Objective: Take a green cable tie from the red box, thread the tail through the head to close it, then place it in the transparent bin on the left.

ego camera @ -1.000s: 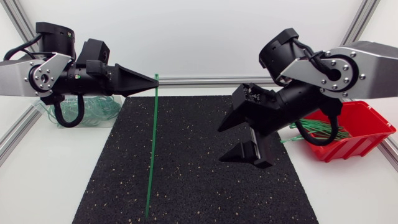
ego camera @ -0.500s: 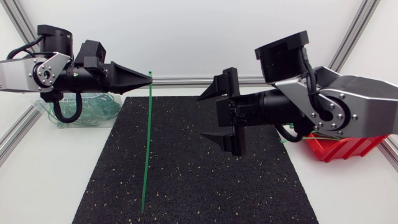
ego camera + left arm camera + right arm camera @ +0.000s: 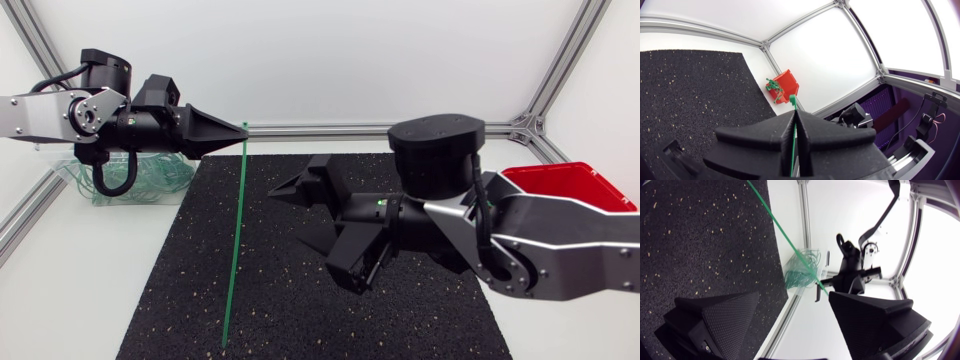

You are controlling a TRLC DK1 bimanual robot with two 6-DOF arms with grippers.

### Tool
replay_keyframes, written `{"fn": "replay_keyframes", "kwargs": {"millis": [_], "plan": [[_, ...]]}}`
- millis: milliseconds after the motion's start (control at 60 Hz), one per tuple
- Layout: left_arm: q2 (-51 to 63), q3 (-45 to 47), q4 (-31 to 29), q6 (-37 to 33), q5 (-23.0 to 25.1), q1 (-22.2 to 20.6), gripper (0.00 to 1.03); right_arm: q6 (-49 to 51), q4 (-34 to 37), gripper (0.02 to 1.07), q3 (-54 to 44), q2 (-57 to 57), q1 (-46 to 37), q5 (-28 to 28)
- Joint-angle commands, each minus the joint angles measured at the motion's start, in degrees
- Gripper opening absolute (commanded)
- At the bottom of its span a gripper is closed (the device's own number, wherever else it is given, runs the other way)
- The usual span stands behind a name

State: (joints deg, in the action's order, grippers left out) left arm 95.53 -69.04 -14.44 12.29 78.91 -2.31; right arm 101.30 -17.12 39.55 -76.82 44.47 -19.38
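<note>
Green cable tie [image 3: 235,238]: hangs straight down, top end pinched in the left tool [image 3: 243,131], with the right tool [image 3: 300,230] spread wide and empty near its middle.

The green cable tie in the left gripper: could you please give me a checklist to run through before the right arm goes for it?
1. Left gripper shut on the green cable tie near its upper end: ok.
2. Tie hangs straight, unlooped, over the mat: ok.
3. Right gripper open: ok.
4. Right gripper's fingers on either side of the tie: not ok, it sits beside it, apart.
5. Tie's lower tip clear of the mat: cannot tell.
</note>
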Motion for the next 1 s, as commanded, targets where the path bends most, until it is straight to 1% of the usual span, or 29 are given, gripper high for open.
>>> {"fn": "replay_keyframes", "kwargs": {"millis": [0, 200, 350, 517, 600, 650, 717, 833, 967, 983], "plan": [[1.51, -1.72, -1.56, 1.24, 0.98, -0.16, 0.04, 4.17, -3.62, 1.03, -3.69, 0.53, 2.64, 0.22], [2.82, -2.6, -4.46, 1.24, 0.89, -0.42, 0.04, 6.02, -11.18, 1.03, -7.56, -0.79, 8.27, 0.92], [3.0, -2.95, -5.16, 1.24, 0.89, -0.68, 0.04, 6.19, -11.97, 1.03, -7.91, -1.93, 10.64, -0.22], [3.18, -2.77, -5.34, 1.33, 0.54, -1.82, 0.04, 7.6, -11.53, 0.85, -8.7, -3.16, 12.13, -2.07], [3.44, -2.68, -5.51, 1.42, 0.45, -2.44, 0.03, 7.69, -11.53, 0.78, -8.79, -4.13, 12.84, -2.51], [3.35, -2.6, -5.51, 1.33, 0.45, -2.44, 0.03, 7.6, -12.05, 0.76, -8.88, -4.83, 13.45, -2.68], [3.35, -2.51, -5.43, 1.24, 0.36, -2.62, 0.03, 7.6, -13.37, 0.67, -9.14, -5.8, 14.16, -2.86], [3.61, -2.42, -5.43, 0.8, -0.52, -3.06, 0.03, 7.51, -16.1, 0.64, -9.67, -7.56, 14.86, -2.95], [3.7, -2.33, -5.43, 0.63, -0.6, -3.41, 0.03, 7.42, -17.5, 0.64, -9.93, -8.97, 15.74, -2.95], [3.7, -2.33, -5.43, 0.63, -0.69, -3.49, 0.03, 7.51, -17.68, 0.61, -10.02, -9.32, 15.91, -2.86]]}}
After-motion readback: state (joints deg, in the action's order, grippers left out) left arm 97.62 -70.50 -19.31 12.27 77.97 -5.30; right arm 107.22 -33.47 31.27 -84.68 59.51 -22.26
